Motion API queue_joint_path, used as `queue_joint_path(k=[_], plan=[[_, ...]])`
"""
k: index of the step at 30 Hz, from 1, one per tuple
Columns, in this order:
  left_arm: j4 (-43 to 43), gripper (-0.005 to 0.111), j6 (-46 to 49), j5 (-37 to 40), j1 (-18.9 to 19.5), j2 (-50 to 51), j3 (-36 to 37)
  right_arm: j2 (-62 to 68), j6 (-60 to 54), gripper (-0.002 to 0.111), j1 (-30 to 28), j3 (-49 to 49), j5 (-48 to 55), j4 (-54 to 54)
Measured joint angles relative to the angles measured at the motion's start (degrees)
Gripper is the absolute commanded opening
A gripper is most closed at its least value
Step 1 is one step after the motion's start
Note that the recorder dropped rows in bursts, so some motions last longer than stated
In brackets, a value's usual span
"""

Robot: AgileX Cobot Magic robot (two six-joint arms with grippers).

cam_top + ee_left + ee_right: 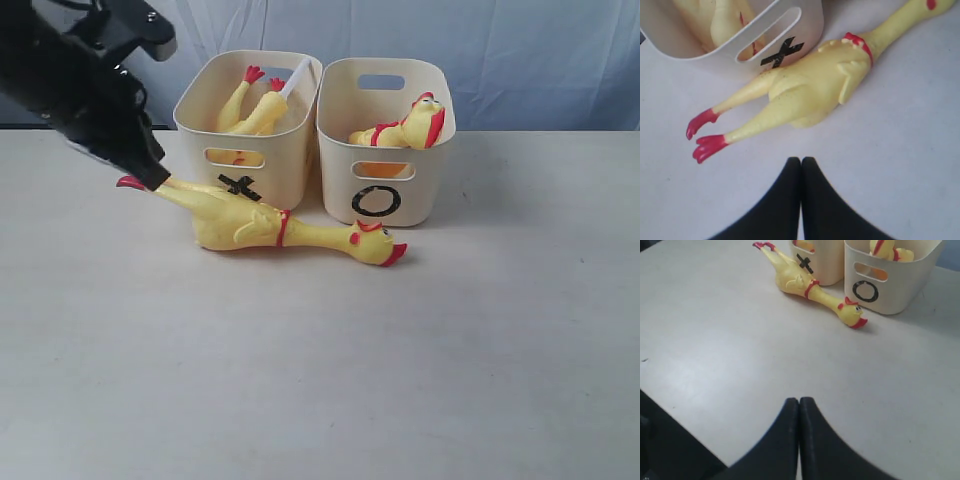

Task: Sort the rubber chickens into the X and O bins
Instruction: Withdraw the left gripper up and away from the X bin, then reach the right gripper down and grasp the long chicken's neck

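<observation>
Three rubber chickens are showing. First chicken [250,225] is lying on the bench [320,380] just before two cream bins; second chicken [255,110] is standing feet-up in the X bin [285,165]; third chicken [410,128] is resting in the O bin [420,195]. Left pincer [801,160], pressed together and empty, is hovering near the first chicken's feet. Right pincer [799,401], likewise empty and pressed together, is hanging well apart.

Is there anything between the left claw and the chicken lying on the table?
Only bare table. The left wrist view shows the left gripper shut, its tips apart from the legs of the chicken.
</observation>
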Motion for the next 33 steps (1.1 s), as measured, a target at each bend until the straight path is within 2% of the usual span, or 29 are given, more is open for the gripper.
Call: queue_joint_path(k=[7, 15, 26, 33], plan=[[-8.68, 0.0, -0.25, -7.4, 0.0, -16.15, 16.87, 0.1, 0.0, -0.001, 0.0, 0.0, -9.37, 1.63], [-12.18, 0.0, -0.25, -9.3, 0.0, -36.94, 28.99, 5.24, -7.26, -0.001, 0.0, 0.0, -13.86, 4.94], [-12.59, 0.0, -0.25, -3.32, 0.0, -68.91, 30.73, 24.36, -25.38, -0.001, 0.0, -0.11, -22.47, 12.61], [-10.21, 0.0, -3.02, 1.82, 0.0, -81.0, 30.73, 41.09, -34.76, -0.001, 0.0, -3.39, -24.47, 15.46]])
